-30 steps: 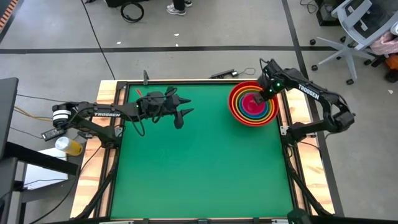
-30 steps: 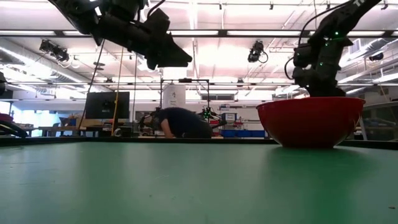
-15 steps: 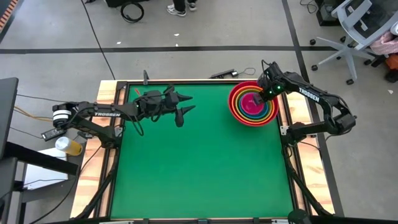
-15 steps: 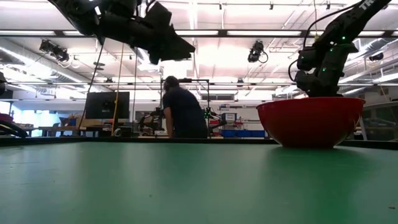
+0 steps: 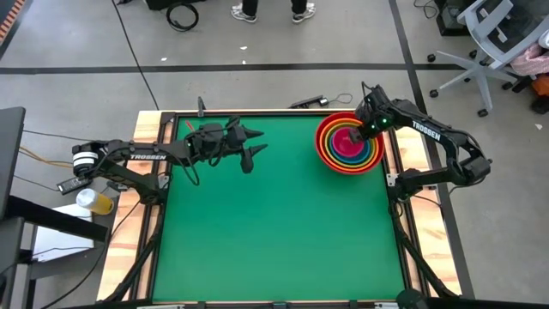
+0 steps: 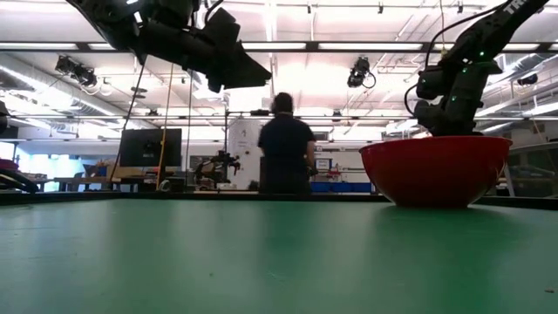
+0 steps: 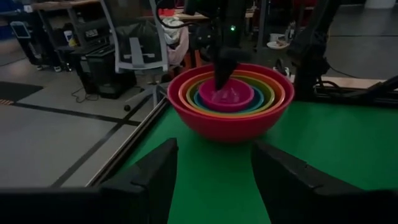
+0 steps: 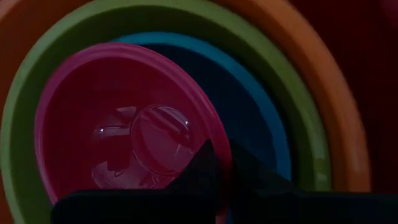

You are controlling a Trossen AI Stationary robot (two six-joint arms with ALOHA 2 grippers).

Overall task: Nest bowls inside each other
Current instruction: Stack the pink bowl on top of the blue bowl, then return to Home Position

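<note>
On the green worktop (image 5: 274,232), the five round glossy plastic bowls sit nested as one stack at about two o'clock from the worktop's centre, close to its right edge: the large red bowl (image 5: 322,155) outermost, then the orange bowl (image 5: 327,151), the yellow-green bowl (image 7: 268,92), the light blue bowl (image 8: 264,118) and the small magenta-pink bowl (image 5: 343,143) innermost. The right hand (image 5: 371,130) hangs over the stack's two o'clock side, its fingers pressed together; the tip seems to straddle the pink bowl's rim, though whether it actually pinches that rim is hard to make out. The left hand (image 5: 252,148) hovers above the worktop at about eleven o'clock, well apart from the bowls, fingers spread and holding nothing, pointing toward the stack.
</note>
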